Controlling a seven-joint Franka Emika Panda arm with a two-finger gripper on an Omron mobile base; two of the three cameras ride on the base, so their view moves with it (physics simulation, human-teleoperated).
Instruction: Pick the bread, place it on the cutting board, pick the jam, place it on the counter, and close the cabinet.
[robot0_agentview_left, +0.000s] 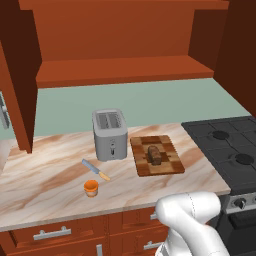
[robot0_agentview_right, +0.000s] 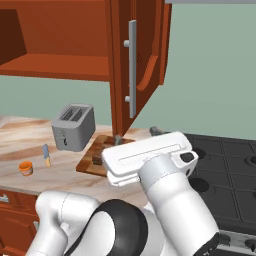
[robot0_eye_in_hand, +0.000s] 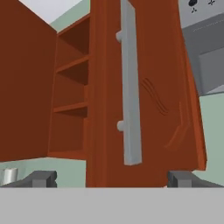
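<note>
Bread already sits on the cutting board, approx centre. Jam is down on the tabletop, near the front edge, just in front of the orange-handled knife, well apart from the toaster. So what's left, by my read, is the cabinet: both doors stand swung out, shelf bare.

End effector is spread wide w/ nothing between the fingers. In the hand view it looks up along the right door, w/ the long grey bar handle running up between the two tips. In the right base view the hand sits low, below that door's bottom edge and near the handle; contact w/ the door: can't tell, prob. none yet.

Handling, as a judgement:
- Door = rigid wood panel on hinges, won't flex, not fragile. Swings on an arc, so the push must follow the arc, not a straight line.
- Light-ish to move, but likely resists if pushed near the hinge side. Best leverage at the free edge, i.e. by the handle.
- Handle is a smooth bar on two standoffs, prob. slippery; gripping mid-bar between standoffs stops sliding. A flat push on the outer face beside the handle should also do, no grip needed.
- Left door needs the same treatment after.

Risk: hand clipping the door's bottom edge on the way up.
</note>
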